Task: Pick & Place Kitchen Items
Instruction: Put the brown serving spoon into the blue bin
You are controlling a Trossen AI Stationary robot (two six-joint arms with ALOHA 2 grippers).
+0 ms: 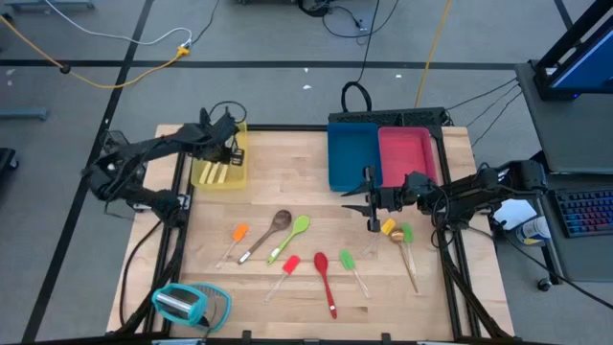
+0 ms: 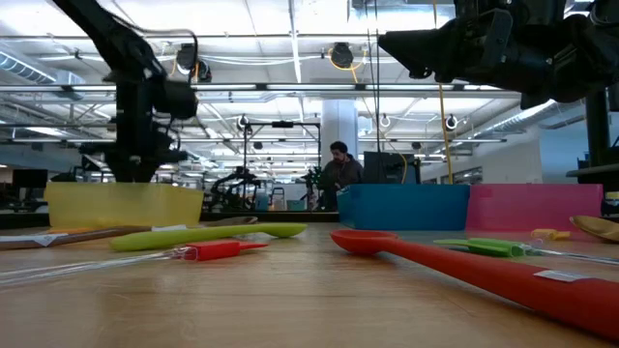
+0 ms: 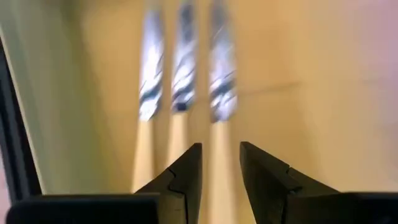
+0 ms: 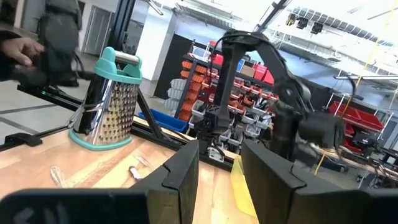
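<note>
Small utensils lie scattered flat across the near half of the table.
Around the middle: an orange-headed spatula at 9 o'clock, beside it a brown wooden spoon and a green spoon, all slanting toward 1 o'clock. Toward 6 o'clock lie a red-headed spatula, a long red spoon and a green-headed spatula. At 3 o'clock a yellow-headed piece and a green-headed one lie close but apart, with a wooden handle running toward 6 o'clock. Three pale-handled pieces lie side by side in the yellow tray.
</note>
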